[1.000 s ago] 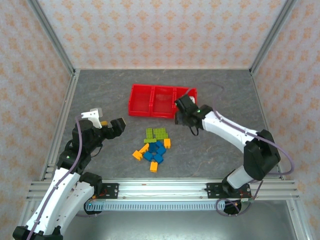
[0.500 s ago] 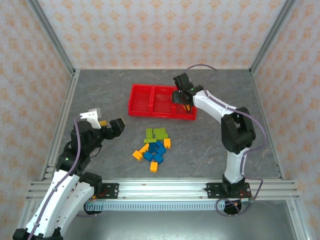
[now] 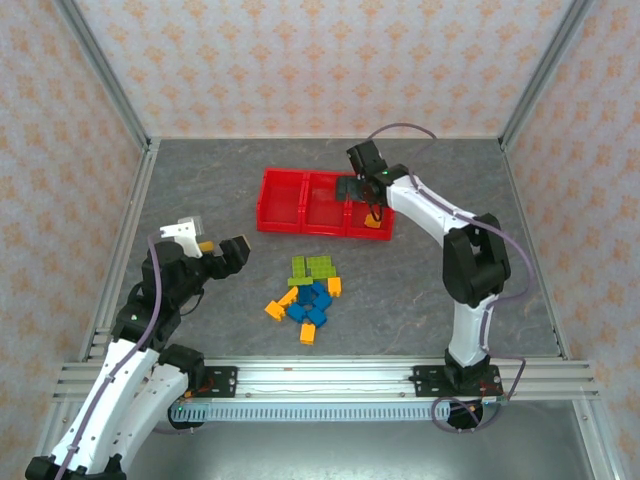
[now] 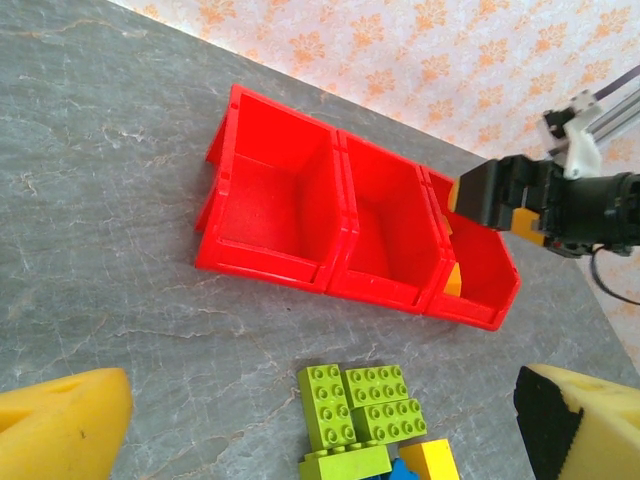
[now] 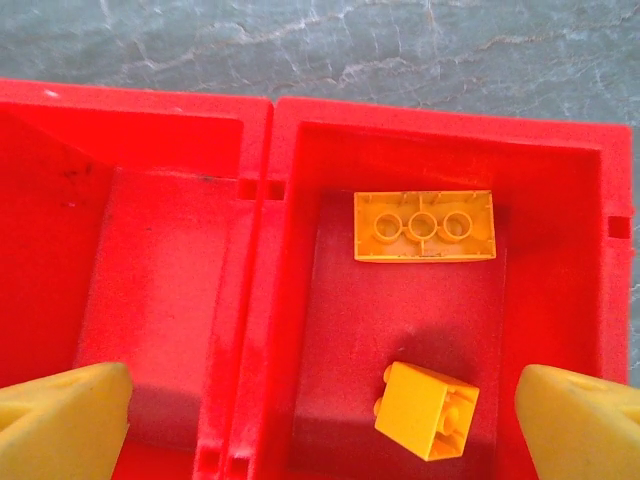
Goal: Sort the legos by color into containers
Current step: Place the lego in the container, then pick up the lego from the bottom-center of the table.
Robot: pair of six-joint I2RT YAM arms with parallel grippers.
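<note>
The right gripper (image 5: pixel 320 425) gapes wide and empty, with two orange legos (image 5: pixel 425 225) loose beneath it in the tray (image 5: pixel 440 135). The left gripper (image 4: pixel 320 425) is spread and empty too.

The grey marbled table (image 3: pixel 200 190) carries a red tray (image 3: pixel 300 231) and, apart from it, a loose pile of legos (image 3: pixel 308 292).

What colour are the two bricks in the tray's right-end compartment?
Both orange-yellow: the long brick and the small brick. Clearest in the right wrist view.

A robot test cell in a lab: a grey table (image 3: pixel 200 180) boxed by patterned wall panels (image 3: pixel 320 60), with aluminium posts (image 3: pixel 105 72) at 10 and 2 o'clock.
</note>
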